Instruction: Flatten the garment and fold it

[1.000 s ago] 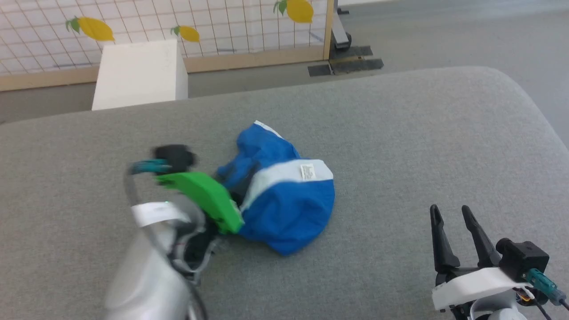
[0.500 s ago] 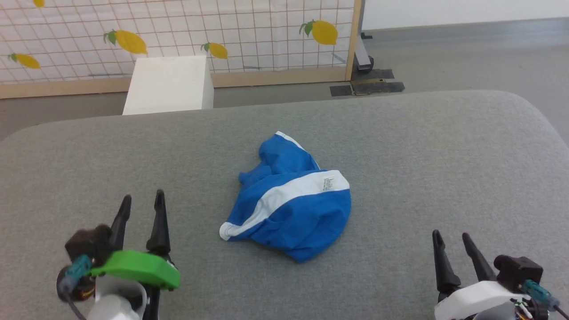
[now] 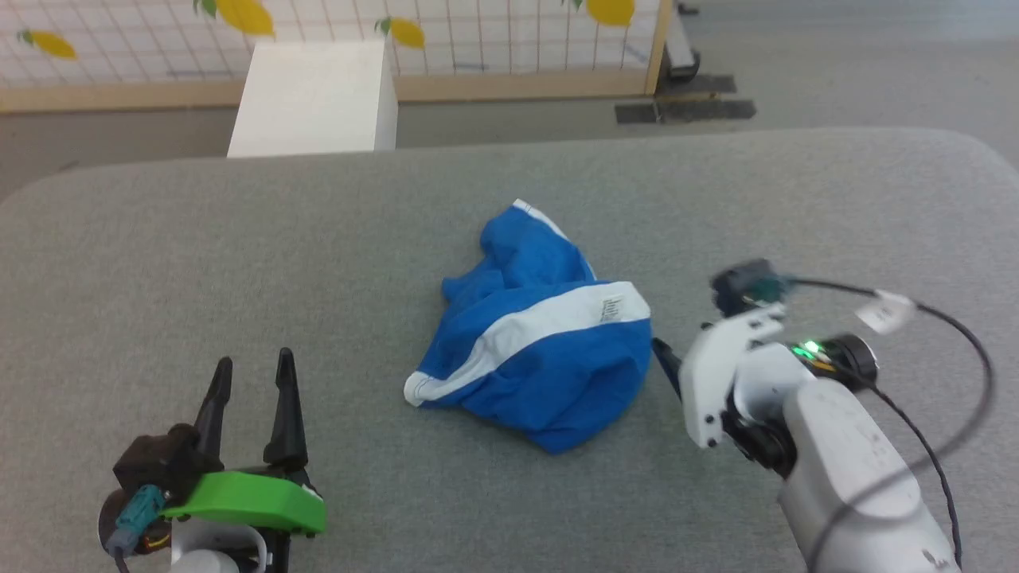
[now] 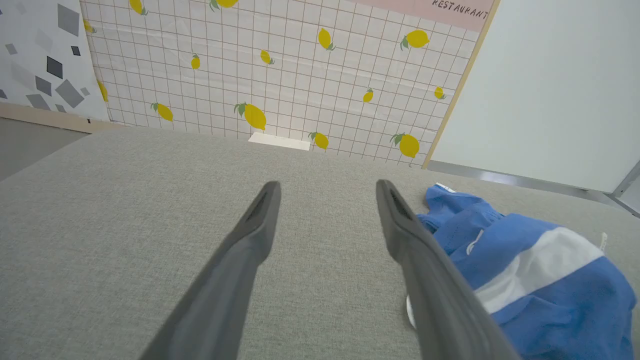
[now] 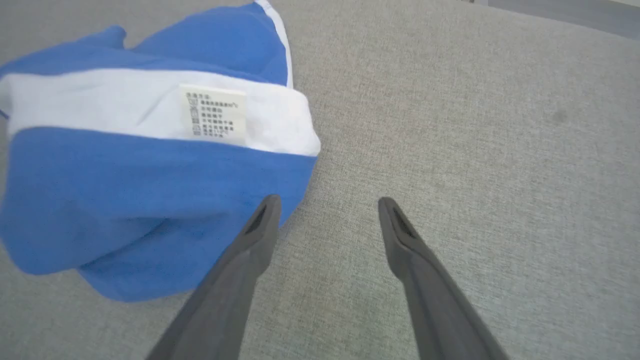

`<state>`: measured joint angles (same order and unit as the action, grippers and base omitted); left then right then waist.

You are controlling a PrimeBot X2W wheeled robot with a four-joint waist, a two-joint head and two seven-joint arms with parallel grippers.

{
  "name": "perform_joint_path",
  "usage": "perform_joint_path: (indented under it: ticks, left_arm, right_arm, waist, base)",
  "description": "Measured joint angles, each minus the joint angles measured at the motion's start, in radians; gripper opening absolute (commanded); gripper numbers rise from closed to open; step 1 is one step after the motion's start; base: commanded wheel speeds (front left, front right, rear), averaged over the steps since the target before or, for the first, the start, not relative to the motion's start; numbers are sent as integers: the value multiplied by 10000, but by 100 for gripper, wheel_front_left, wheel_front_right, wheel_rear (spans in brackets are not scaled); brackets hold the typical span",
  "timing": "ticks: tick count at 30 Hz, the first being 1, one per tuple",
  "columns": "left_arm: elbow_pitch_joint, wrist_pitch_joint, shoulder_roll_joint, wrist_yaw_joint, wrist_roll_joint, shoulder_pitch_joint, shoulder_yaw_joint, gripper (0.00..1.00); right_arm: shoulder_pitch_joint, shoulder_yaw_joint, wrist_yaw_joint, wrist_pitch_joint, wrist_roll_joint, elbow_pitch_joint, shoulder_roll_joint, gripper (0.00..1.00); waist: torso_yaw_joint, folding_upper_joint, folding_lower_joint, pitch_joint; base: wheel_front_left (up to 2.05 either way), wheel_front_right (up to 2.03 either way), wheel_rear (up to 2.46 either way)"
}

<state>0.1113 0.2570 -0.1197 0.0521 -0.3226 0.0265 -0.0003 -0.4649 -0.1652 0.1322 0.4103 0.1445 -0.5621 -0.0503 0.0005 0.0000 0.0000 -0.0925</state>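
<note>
The garment is a crumpled heap of royal blue shorts with a white stripe and a small white label, lying mid-table. My right gripper points left at the heap's right edge. In the right wrist view this gripper is open, its left fingertip at the blue hem of the garment, below the label. My left gripper rests open at the lower left, apart from the cloth. The left wrist view shows the left gripper empty, with the garment to its right.
The grey padded table has rounded far corners. Beyond its far edge stand a white box and a lemon-print grid panel with a wooden frame. A dark base plate lies on the floor at the back right.
The left arm has drawn back from the garment to the lower left. The right arm has swung forward and left up to the garment's right edge. The head camera has also shifted.
</note>
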Motion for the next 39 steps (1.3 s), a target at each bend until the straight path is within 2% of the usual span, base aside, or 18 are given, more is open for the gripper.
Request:
perform_joint_path:
  ticks: [5, 10, 11, 12, 13, 17, 22, 25, 29, 30, 31, 35, 39]
  left_arm:
    - [-2, 0, 79, 280, 244, 297, 245, 100]
    - [113, 0, 222, 483, 334, 559, 481, 100]
    - [119, 0, 232, 525, 370, 564, 552, 100]
    - [123, 0, 245, 529, 395, 564, 604, 100]
    - [132, 0, 265, 537, 418, 561, 675, 100]
    - [155, 0, 326, 617, 502, 550, 859, 100]
    - [128, 0, 464, 631, 591, 542, 826, 100]
    - [65, 0, 548, 698, 593, 468, 779, 100]
    - [25, 0, 583, 704, 593, 303, 750, 100]
    - [21, 0, 598, 704, 593, 288, 736, 100]
    - [17, 0, 606, 704, 593, 271, 736, 100]
    - [23, 0, 627, 704, 587, 253, 752, 100]
    - [-82, 0, 633, 706, 587, 252, 796, 100]
  right_arm:
    - [-718, -792, 0, 890, -148, -545, 8, 100]
    - [-749, -1423, 0, 713, 280, -894, 6, 100]
    - [-748, -1459, 0, 543, 391, -932, 10, 58]
    - [-749, -1459, 0, 382, 460, -945, 10, 26]
    - [-750, -1432, 0, 150, 499, -955, 8, 0]
    - [-783, -773, 0, -788, 554, -903, 15, 0]
    - [-681, 759, 0, -1883, 479, 186, 8, 0]
    - [285, 1735, 0, -1948, 272, 1235, 6, 0]
    - [2155, 2219, 0, -1434, 360, 2094, -12, 0]
    - [2583, 2232, 0, -1386, 481, 2293, -12, 17]
    - [2910, 2194, 0, -1358, 608, 2476, -17, 100]
    - [3276, 1664, 0, -1175, 1032, 2934, -21, 100]
    - [2428, 529, 0, -585, 1030, 2800, -15, 100]
  waist:
    - [283, 0, 0, -497]
    - [668, 0, 0, -900]
    - [729, 0, 0, -966]
    - [766, 0, 0, -1011]
    - [797, 0, 0, -1052]
    - [754, 0, 1, -1003]
    - [580, 0, 1, -678]
    - [432, 0, 1, -405]
    - [184, 0, 1, -176]
    - [120, 0, 0, -126]
    - [56, 0, 0, -87]
    - [-77, 0, 0, -72]
    - [-84, 0, 0, -285]
  base:
    - [0, 0, 0]
    - [0, 0, 0]
    - [0, 0, 0]
    - [0, 0, 0]
    - [0, 0, 0]
    - [0, 0, 0]
    - [0, 0, 0]
    - [0, 0, 0]
    - [0, 0, 0]
    - [0, 0, 0]
    - [0, 0, 0]
    - [0, 0, 0]
    - [0, 0, 0]
